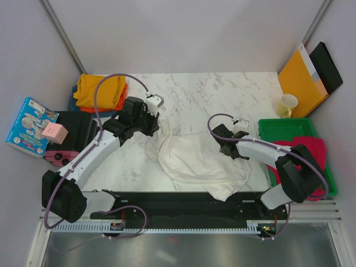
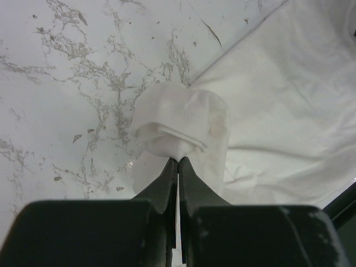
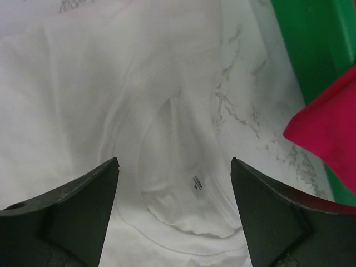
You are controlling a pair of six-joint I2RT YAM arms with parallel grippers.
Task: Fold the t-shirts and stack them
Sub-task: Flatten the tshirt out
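The left pincer [image 2: 178,161] pinched a bunched bit of the white shirt [image 1: 194,160] tight. The right pincer [image 3: 173,164] was wide open just over that shirt, crumpled on the table [image 1: 222,89]. A red-pink shirt [image 1: 311,147] lay in the green tray [image 1: 275,129]. A yellow shirt [image 1: 100,88] sat far back left.

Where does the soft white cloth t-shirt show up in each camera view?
Top external: the white cloth t-shirt lies crumpled mid-frame, slightly below centre.
Left wrist: it fills the right side, with a bunched corner pinched in the left fingers.
Right wrist: it covers the left and middle, with the neck label showing.
Shared landmark: the grey-veined white marble tabletop, bare beside the shirt in all three views.
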